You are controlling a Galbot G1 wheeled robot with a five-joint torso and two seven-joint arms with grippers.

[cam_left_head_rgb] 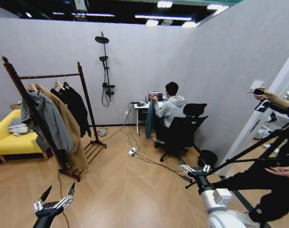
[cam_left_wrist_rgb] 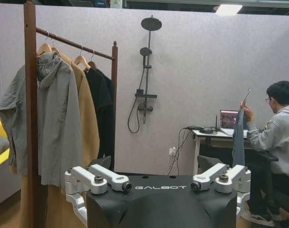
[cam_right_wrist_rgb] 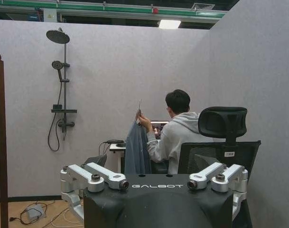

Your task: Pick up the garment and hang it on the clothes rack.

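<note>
**A:** Garment (cam_left_head_rgb: 149, 119): dangling mid-frame beside the desk, hanger being clasped by a seated person's hand (cam_right_wrist_rgb: 143, 122). Risks?

**B:** Possibly catching on floor cables (cam_left_head_rgb: 135, 154) while driving in; possibly bumping that hand while reaching; possibly missing the crowded bar of the clothes rack (cam_left_head_rgb: 87, 102), centre-left.

**A:** Counting?

**B:** Counting one garment, one rack, four garments on it, two grippers: left gripper (cam_left_head_rgb: 60, 188) lower left, right gripper (cam_left_head_rgb: 195, 167) lower right, both gaping wide, gripping nothing.

The brand "GALBOT" was printed in pale capitals on the black housing of the left end effector (cam_left_wrist_rgb: 159, 187), and likewise on the right end effector (cam_right_wrist_rgb: 156, 186). Nothing else could be read.
</note>
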